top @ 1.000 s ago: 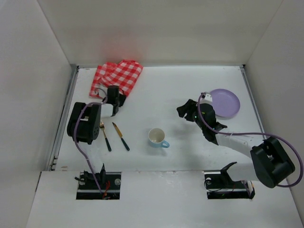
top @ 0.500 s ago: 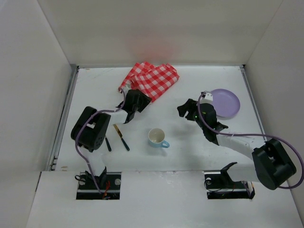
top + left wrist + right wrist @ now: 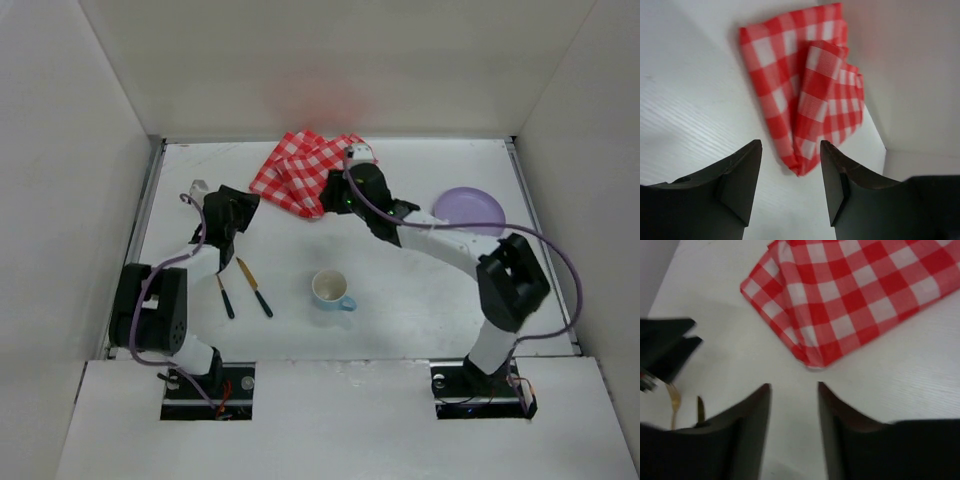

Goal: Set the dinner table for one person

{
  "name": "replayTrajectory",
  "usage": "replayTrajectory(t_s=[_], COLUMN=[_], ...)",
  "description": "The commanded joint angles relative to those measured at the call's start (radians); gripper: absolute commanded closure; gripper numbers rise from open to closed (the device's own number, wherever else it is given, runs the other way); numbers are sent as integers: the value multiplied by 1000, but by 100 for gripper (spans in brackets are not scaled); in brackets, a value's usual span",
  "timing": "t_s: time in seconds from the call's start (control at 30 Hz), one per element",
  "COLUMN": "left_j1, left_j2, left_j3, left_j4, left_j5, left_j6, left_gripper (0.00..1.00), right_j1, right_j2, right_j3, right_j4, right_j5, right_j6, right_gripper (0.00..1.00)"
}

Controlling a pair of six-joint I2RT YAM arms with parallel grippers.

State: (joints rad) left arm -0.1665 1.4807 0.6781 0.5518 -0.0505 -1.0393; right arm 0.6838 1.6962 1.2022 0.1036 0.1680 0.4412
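The dinner table (image 3: 420,300) is a white surface between white walls. A folded red-and-white checked cloth (image 3: 305,170) lies at its back middle. My left gripper (image 3: 250,200) stands open just left of the cloth, with nothing between its fingers. The cloth's (image 3: 805,90) near corner lies just ahead of the left gripper (image 3: 790,150). My right gripper (image 3: 326,204) is open over the cloth's near right side. Its fingertips (image 3: 794,387) stop short of the cloth's (image 3: 855,295) corner and hold nothing.
A purple plate (image 3: 470,208) sits at the right, partly behind the right arm. A cup (image 3: 332,290) with a blue handle stands in the middle. A fork (image 3: 222,295) and a knife (image 3: 255,288) lie at the front left.
The left gripper dragged the cloth to the right, opened, let it go and drew back left. The right arm swung from beside the plate over to the cloth.
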Motion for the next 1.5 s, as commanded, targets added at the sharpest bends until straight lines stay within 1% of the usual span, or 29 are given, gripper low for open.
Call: replayTrajectory(t_s=[0.0,0.07,0.23,0.37,0.53,0.57,0.6,0.7,0.77,0.8,0.93,1.03,1.1,1.2,1.27,1.3,1.33,1.47], left_j1=[55,84,112,117,140,144,146,144,132,123,101,97,95,89,81,81,81,80], left_j2=[73,131,283,357,351,348,349,375,406,424,466,464,469,506,535,550,559,576], left_j3=[1,23,78,104,89,89,90,119,155,176,228,235,248,299,336,356,365,382], left_j4=[20,28,105,154,155,151,148,136,113,102,79,77,60,19,-16,-32,-41,-40], left_j5=[43,52,109,161,153,153,152,144,135,133,130,114,107,110,106,101,98,93], left_j6=[-68,-100,-169,-206,-211,-211,-211,-206,-199,-194,-191,-186,-177,-160,-156,-153,-153,-157], left_gripper=[53,53,53,54,54,54,54,54,54,54,55,55,55,55,55,58,61,83], right_j1=[27,35,52,69,75,75,75,75,75,75,75,76,76,70,67,64,61,32], right_j2=[162,267,555,794,1093,1138,1163,1162,1169,1174,1175,1172,1174,1191,1163,1148,1130,1077], right_j3=[285,438,863,1245,1766,1847,1879,1818,1807,1812,1824,1829,1856,1959,1961,1961,1961,1961], right_j4=[-194,-269,-470,-663,-838,-858,-864,-843,-840,-841,-820,-797,-812,-890,-921,-942,-964,-1094], right_j5=[30,63,151,211,212,209,206,196,186,192,254,286,295,292,283,277,274,226], right_j6=[-113,-131,-232,-315,-346,-346,-343,-325,-322,-320,-314,-312,-293,-251,-217,-204,-187,-148], right_gripper=[39,28,15,10,7,8,8,13,20,30,50,71,80,87,89,90,91,91])
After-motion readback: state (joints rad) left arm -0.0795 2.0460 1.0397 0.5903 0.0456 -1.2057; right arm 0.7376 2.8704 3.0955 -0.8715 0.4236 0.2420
